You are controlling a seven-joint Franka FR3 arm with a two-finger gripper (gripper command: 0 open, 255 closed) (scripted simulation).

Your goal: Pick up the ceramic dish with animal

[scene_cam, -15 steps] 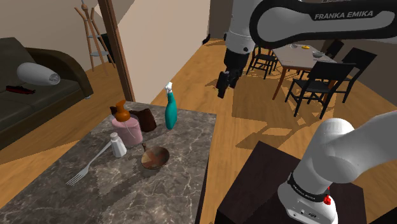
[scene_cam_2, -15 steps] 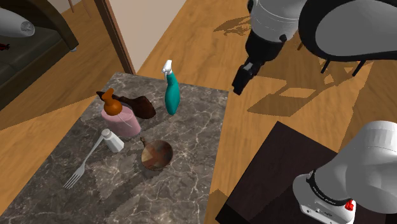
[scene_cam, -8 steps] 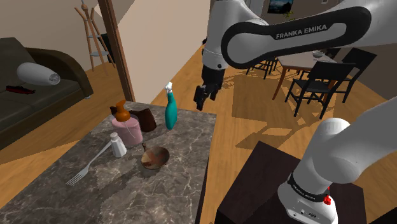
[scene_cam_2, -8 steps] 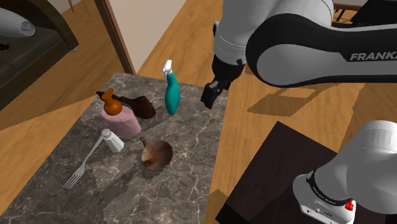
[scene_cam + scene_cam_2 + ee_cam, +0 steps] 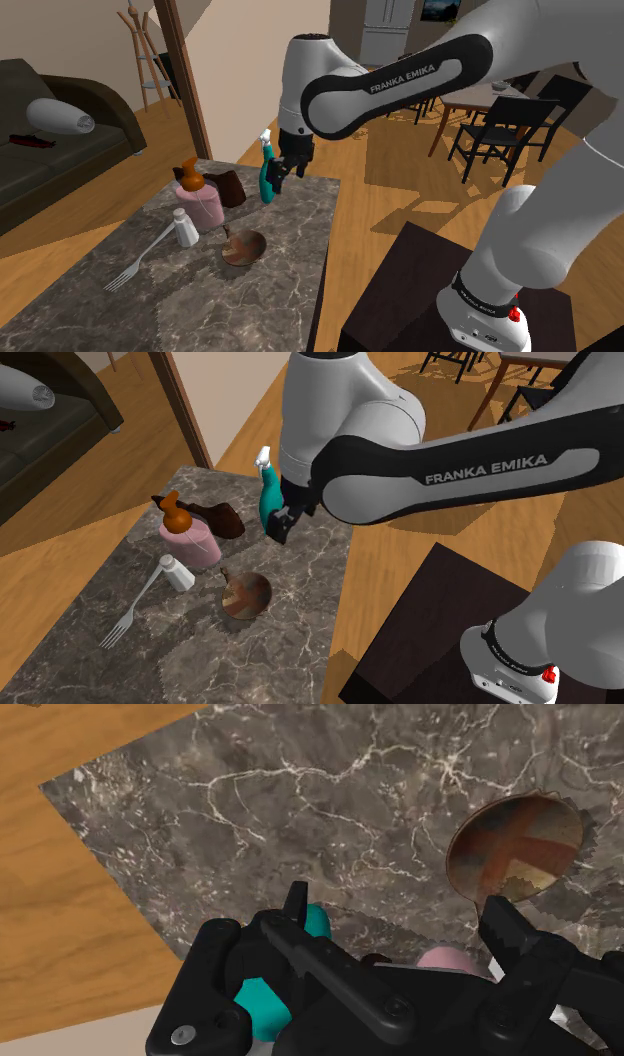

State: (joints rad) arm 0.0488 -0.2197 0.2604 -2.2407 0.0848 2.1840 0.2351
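The dish (image 5: 243,247) is a small round brown bowl with a scalloped rim, resting on the dark marble table (image 5: 300,290) near its middle. It lies in front of the pink cup in the second exterior view (image 5: 246,595). My black gripper (image 5: 274,183) hovers above the table's far end, right beside the teal spray bottle (image 5: 266,172), some way behind the dish. From the second exterior view the gripper (image 5: 281,527) hangs just by the bottle's base. In the wrist view the gripper (image 5: 396,912) is open with nothing between its fingers, and the dish (image 5: 515,849) lies ahead, beyond one fingertip.
A pink cup (image 5: 200,208) with an orange-brown item on top, a dark brown object (image 5: 230,186), a white shaker (image 5: 185,228) and a fork (image 5: 135,265) crowd the table's side toward the shoulder view's left. The dark stand (image 5: 420,290) sits at the lower right; chairs stand farther back.
The arm has swung down and toward the shoulder view's left, from above the wooden floor to over the table's far end beside the spray bottle. Nothing on the table has moved.
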